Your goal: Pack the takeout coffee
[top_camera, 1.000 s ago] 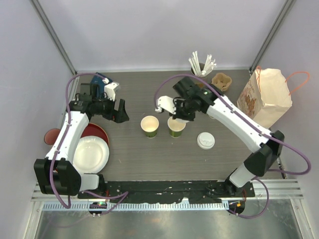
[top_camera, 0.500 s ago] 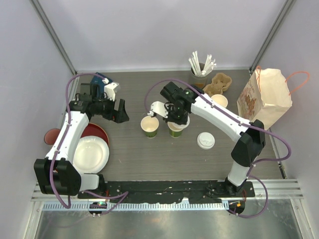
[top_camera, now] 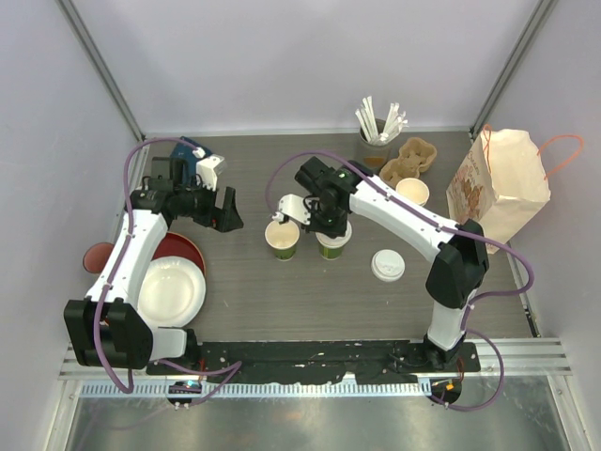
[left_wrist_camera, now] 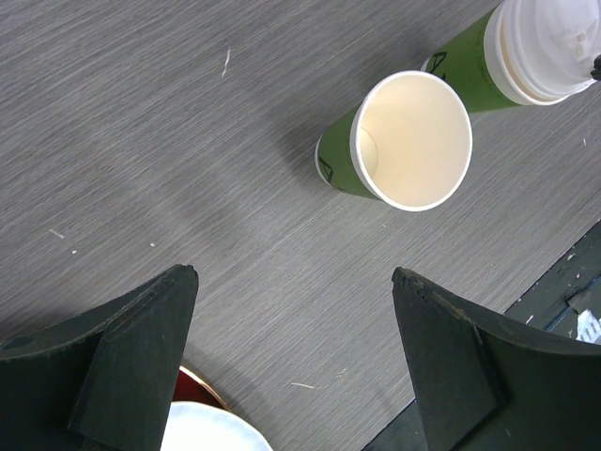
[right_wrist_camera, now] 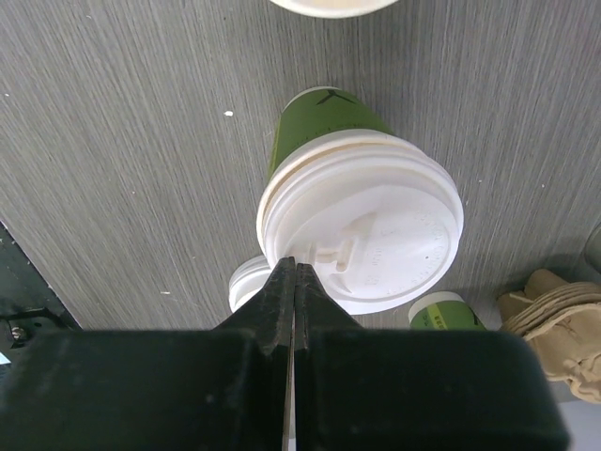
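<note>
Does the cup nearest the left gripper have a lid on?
No, the green cup is open at the top, its pale inside showing; only the neighbouring cup has a lid.

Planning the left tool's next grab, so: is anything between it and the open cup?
Nothing visible does. Only bare table lies between the open left tool and the unlidded cup. The lidded cup stands beyond that cup, below the shut right tool.

place: robotics lab cell | cues: blank white walls (top_camera: pixel 282 66); aluminium frame post (top_camera: pixel 101 70); mounting rail (top_camera: pixel 319 355)
</note>
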`<action>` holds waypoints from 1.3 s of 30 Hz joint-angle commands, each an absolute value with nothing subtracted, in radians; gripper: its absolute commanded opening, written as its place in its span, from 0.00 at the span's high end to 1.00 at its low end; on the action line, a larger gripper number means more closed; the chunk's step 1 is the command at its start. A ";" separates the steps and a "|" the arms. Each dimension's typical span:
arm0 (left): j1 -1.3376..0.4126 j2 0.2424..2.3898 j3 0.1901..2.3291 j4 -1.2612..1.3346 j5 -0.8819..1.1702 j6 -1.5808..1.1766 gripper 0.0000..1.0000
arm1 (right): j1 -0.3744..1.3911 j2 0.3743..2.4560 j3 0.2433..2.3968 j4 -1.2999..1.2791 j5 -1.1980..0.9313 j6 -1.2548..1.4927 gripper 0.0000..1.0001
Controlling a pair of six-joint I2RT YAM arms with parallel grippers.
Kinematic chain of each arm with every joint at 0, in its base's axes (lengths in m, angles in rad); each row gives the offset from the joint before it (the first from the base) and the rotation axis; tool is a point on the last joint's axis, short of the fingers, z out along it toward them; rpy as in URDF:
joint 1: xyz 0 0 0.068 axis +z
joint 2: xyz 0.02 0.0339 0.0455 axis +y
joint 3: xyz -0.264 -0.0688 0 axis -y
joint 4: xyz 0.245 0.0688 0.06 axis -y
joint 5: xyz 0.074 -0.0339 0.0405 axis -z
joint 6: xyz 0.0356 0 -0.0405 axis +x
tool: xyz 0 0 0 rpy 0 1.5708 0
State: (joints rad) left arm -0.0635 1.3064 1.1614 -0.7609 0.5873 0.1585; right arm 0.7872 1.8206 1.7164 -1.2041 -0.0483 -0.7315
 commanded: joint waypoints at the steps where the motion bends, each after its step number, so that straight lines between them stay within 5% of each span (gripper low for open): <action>1: -0.066 1.298 1.184 -0.759 0.597 0.161 0.10 | 0.802 1.830 1.764 -1.193 -0.054 -0.741 0.99; 39: -0.066 1.301 1.190 -0.758 0.600 0.160 0.11 | 0.813 1.769 1.752 -1.232 0.012 -0.715 0.99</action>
State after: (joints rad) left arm -0.0635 1.3064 1.1618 -0.7609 0.5873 0.1608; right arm 0.8059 1.8343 1.7336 -1.2091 0.0254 -0.7261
